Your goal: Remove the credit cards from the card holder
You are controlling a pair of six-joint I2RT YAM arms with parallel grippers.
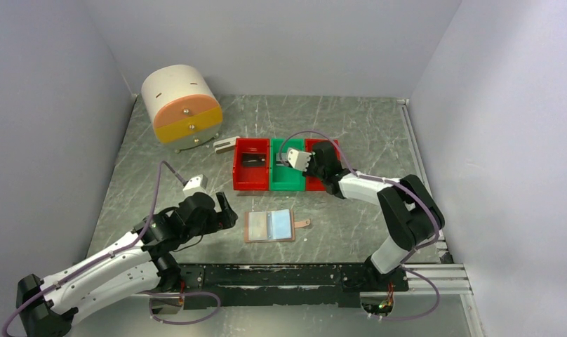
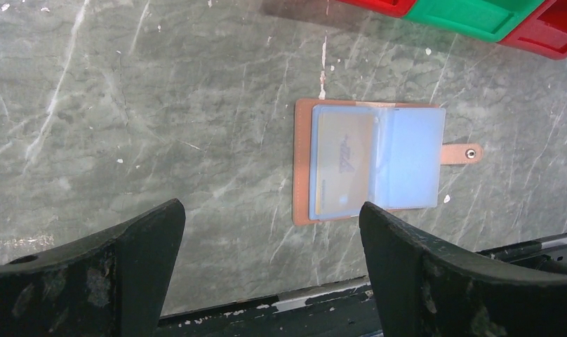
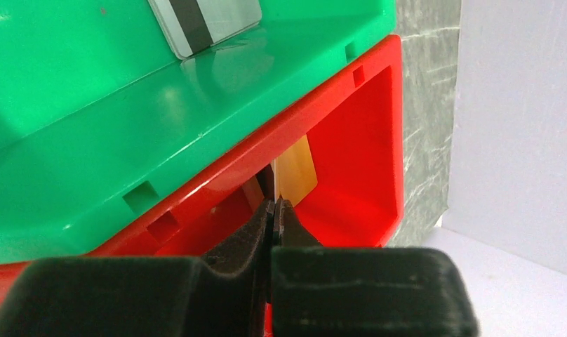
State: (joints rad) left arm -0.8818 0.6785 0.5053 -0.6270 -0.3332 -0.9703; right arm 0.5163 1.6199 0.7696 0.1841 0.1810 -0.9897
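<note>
Holding a yellow-orange card [image 3: 297, 172] by its lower edge, the right end effector [image 3: 275, 207] is clenched just inside the right red bin [image 3: 379, 140]. The card stands upright, tight against the wall shared with the green bin [image 3: 196, 126].

Risks:
- The pinch is thin and at the tips. If the card is let go upright, it could lean on the wall or catch on the rim instead of lying flat.
- There's little side room here, so a sideways exit could clip the rim and shove the bins. Straight up looks like the only clean way out.
- A grey-white card [image 3: 203, 24] is already in the green bin, and bumped bins would shift it.

The left end effector [image 2: 272, 210] is released with its jaws wide, hovering above the counter [image 2: 126, 105] and touching nothing. The card holder [image 2: 407, 158] lies open and flat just ahead of it, with a gold-brown card [image 2: 344, 165] sitting in the left pocket.

- Nothing pins the holder, so pulling that card will likely drag the whole holder along.
- The holder's near edge sits close to the black rail [image 1: 281, 274], leaving little room on that side.
- There's open counter to the holder's left and between it and the bins. The strap tab [image 2: 462, 153] sticks out on the right.
</note>
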